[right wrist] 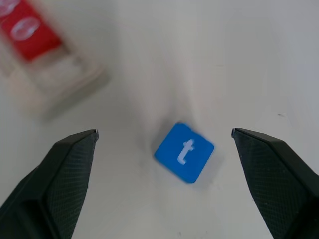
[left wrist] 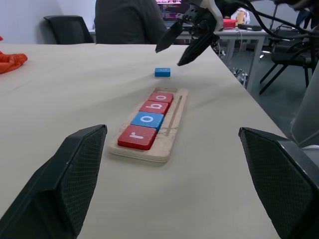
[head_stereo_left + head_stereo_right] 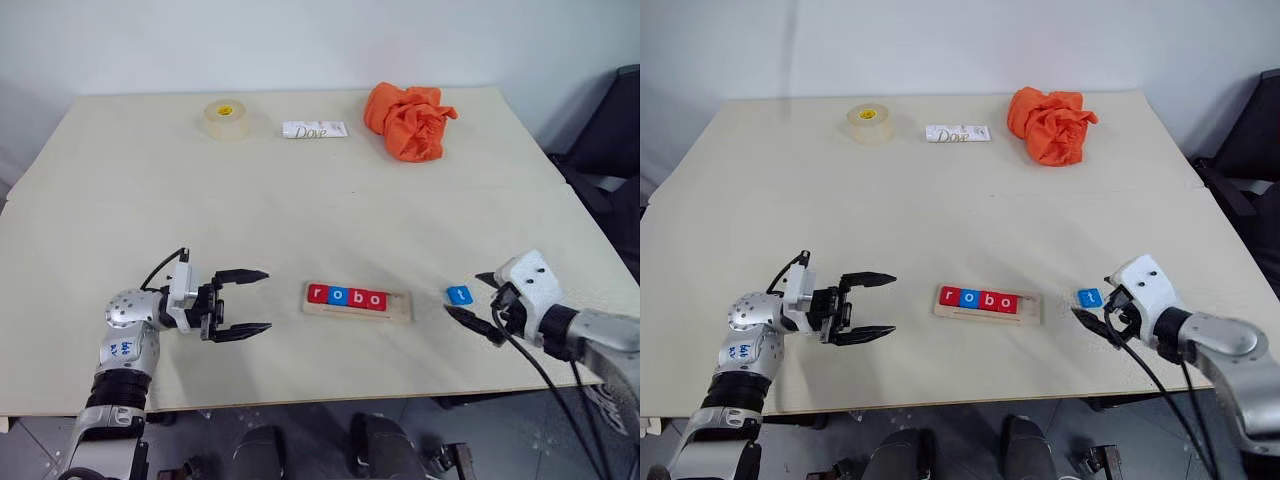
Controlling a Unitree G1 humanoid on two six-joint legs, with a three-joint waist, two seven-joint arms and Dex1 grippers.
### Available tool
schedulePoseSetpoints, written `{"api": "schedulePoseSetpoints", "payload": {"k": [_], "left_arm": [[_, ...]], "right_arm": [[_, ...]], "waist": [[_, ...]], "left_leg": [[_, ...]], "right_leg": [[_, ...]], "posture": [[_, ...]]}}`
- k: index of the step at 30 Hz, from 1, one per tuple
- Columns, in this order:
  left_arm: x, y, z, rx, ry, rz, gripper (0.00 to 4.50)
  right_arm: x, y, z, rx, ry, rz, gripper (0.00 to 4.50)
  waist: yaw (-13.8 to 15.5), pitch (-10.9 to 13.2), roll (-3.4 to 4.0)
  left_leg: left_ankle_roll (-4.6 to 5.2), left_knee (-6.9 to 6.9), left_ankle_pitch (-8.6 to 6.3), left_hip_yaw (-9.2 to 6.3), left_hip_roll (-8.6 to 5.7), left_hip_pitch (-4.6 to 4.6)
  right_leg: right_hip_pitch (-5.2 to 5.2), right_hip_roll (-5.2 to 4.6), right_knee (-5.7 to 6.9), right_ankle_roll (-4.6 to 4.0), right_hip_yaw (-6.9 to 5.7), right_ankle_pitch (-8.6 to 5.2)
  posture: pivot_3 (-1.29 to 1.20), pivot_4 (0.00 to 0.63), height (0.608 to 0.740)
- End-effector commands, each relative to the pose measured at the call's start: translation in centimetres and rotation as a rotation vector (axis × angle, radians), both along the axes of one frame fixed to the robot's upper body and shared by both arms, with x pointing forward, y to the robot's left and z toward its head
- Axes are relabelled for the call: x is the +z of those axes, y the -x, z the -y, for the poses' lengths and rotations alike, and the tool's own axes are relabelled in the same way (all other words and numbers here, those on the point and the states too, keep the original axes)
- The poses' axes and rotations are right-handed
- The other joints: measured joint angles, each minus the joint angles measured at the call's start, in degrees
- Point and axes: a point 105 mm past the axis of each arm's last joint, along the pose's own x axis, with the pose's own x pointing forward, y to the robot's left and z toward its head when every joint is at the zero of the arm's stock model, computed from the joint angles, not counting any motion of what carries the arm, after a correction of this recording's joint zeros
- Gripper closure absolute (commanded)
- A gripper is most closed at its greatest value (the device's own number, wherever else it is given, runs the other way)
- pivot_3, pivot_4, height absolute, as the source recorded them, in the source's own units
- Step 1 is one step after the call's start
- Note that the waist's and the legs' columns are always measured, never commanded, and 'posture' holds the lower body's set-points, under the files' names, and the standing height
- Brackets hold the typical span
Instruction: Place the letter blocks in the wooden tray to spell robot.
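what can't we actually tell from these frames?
- Wooden tray, right wrist view: blurred and cut off by the edge; the letters on its red tiles are unreadable.
- Tape roll, eye views: label too small to read.

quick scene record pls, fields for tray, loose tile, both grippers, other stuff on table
tray: wooden tray holds four letter blocks reading r, o, b, o; last slot empty
loose tile: blue t block flat on the table, right of the tray
right gripper: open, beside the t block, not holding it
left gripper: open, empty, left of the tray
others: tape roll, Dove wrapper, orange cloth at the far edge
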Motion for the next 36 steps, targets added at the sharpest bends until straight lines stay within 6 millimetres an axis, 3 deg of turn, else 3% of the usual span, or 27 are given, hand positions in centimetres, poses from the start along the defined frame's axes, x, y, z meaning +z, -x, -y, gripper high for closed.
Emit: {"api": "schedulePoseSetpoints", "payload": {"k": [1,16,19,26,31,36], "left_arm": [[0.6,0.4,-0.2,0.007,0.011,0.028,0.00],[-0.2,3.7,-1.2,0.110,0.017,0.005,0.00],[-0.2,4.1,-1.2,0.124,0.021,0.006,0.00],[-0.1,4.2,-1.5,0.137,0.019,0.010,0.00],[0.2,4.0,-2.1,0.149,0.017,0.026,0.00],[0.2,3.8,-2.7,0.138,0.001,0.034,0.00]], "right_arm": [[-0.1,-0.5,0.6,0.126,0.106,-0.036,0.02],[-0.8,-5.0,1.7,0.353,0.309,-0.138,0.02],[-1.0,-5.4,1.4,0.382,0.310,-0.165,0.55],[-1.1,-5.6,1.6,0.405,0.331,-0.173,2.92],[0.5,-5.9,1.2,0.391,0.299,-0.131,3.05],[3.2,-5.8,-0.9,0.364,0.192,-0.083,3.05]], "waist": [[0.0,0.0,-0.04],[0.0,0.0,-0.03],[0.0,0.0,-0.03],[-0.1,0.0,-0.03],[0.0,0.0,-0.03],[0.0,0.1,0.08]], "left_leg": [[0.00,0.00,0.00,0.02,-0.01,0.00],[-0.06,0.06,0.01,0.13,0.01,0.01],[-0.06,0.12,0.01,0.13,0.01,0.01],[-0.09,0.14,0.02,0.13,0.01,0.06],[-0.09,0.17,0.03,0.14,0.01,0.06],[-0.10,0.15,0.03,0.15,0.01,0.03]], "right_leg": [[0.00,-0.01,0.00,0.00,0.00,0.00],[-0.04,-0.05,0.02,0.02,0.03,0.01],[-0.02,-0.06,0.02,0.02,0.02,0.02],[0.00,-0.07,0.07,0.01,0.03,0.04],[0.00,-0.09,0.10,-0.01,0.03,0.06],[-0.07,-0.08,0.12,-0.01,0.04,0.05]], "posture": [[0.00,0.150,0.740],[0.00,0.150,0.740],[0.00,0.150,0.740],[0.00,0.150,0.740],[0.00,0.150,0.740],[0.00,0.150,0.740]]}}
